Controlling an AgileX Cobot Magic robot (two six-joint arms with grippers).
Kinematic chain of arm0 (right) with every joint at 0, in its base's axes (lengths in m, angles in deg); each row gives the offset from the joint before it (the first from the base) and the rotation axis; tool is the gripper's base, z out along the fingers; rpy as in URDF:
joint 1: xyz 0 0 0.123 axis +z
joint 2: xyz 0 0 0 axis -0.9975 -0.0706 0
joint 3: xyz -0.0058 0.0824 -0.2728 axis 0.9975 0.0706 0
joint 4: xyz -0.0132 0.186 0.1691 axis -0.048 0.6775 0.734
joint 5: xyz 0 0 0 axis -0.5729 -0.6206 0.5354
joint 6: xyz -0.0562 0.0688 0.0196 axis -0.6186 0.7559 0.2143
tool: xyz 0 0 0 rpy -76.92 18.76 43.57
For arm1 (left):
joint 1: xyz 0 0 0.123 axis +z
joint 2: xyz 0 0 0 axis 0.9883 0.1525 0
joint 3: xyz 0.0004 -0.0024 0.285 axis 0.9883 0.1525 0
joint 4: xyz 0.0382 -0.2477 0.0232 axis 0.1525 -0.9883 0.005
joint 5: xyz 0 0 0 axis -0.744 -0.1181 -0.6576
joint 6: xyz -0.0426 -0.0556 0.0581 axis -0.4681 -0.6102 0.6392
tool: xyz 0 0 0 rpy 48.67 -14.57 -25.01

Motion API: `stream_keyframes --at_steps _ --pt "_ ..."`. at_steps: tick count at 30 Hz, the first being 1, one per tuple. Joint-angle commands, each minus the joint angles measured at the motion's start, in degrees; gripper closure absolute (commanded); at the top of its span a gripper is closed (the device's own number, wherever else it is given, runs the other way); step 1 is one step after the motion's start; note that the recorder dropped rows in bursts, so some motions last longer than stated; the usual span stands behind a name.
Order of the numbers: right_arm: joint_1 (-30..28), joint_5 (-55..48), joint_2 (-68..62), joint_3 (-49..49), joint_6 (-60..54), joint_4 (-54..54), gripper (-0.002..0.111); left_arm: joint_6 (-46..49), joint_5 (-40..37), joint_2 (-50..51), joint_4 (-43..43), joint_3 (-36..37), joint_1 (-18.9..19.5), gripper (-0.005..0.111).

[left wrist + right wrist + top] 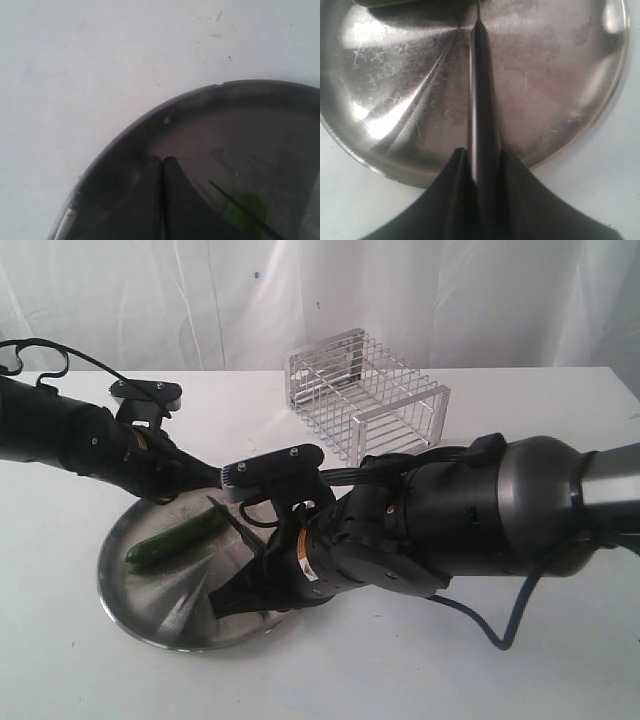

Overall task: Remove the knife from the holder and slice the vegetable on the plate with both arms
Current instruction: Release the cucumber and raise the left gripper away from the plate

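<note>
**Right arm (pixel 480 510) with the knife (pixel 238 527) over the plate (pixel 140 610)**

Nearest the exterior camera, the bulky right arm extended across the middle of the white desk (pixel 80 670) to the round steel plate. Its right tool (pixel 250 592) was clenched on the knife's black handle. In the right wrist view the handle ran between the two fingers (pixel 455 172), and the dark blade pointed out over the plate's scuffed centre.

The plate held the vegetable (pixel 180 537), which lay in its far-left part. The knife's tip stood at the vegetable's right end; whether blade and vegetable touched could not be told.

The left arm (pixel 70 435) came in from the left, and its left tool (pixel 203 481) sat above the plate near that same end. Its fingers (pixel 150 200) were pressed together, with nothing seen between them.

The wire holder (pixel 370 390) stood upright on the desk behind the plate, well apart from it. The knife was out of the holder.
</note>
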Motion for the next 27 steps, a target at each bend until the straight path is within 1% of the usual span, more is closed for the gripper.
stream_keyframes --at_steps 1,4,8,11,16,18,22,25,27 --pt "0.13 -0.59 -0.06 -0.21 0.31 -0.56 0.103 -2.92 -0.23 -0.83 -0.57 -0.23 0.61 0.107" --pt "0.13 -1.30 -0.06 -0.21 0.31 -0.56 0.103 -4.06 -2.40 -2.36 -0.57 -0.48 1.42 0.107" --pt "0.13 -2.54 -0.06 -0.21 0.31 -0.56 0.103 -6.76 -6.77 -4.81 -0.57 -1.44 4.14 0.107" --pt "0.13 -2.54 -0.06 -0.21 0.31 -0.56 0.103 -6.88 -8.37 -7.63 -2.92 -1.44 5.78 0.107" --pt "0.13 -2.54 -0.06 -0.21 -0.06 -0.56 0.103 -6.39 -9.74 -11.80 -4.57 -1.44 5.56 0.107" --pt "0.13 -2.42 -0.06 -0.21 -0.06 -0.56 0.103 -0.27 -9.33 -13.37 -4.57 -1.44 5.01 0.107" --pt "0.13 -2.31 -0.06 -0.21 -0.06 -0.56 0.103 23.69 -10.30 -16.75 -4.29 -1.44 2.74 0.107" --pt "0.13 -1.68 -0.06 -0.21 -0.06 -0.56 0.106 32.52 -13.90 -19.33 -4.29 -1.33 1.15 0.107" --pt "0.13 -1.68 -0.06 -0.21 -0.06 -0.56 0.107 41.45 -17.90 -20.58 -4.26 -1.33 -0.49 0.107"
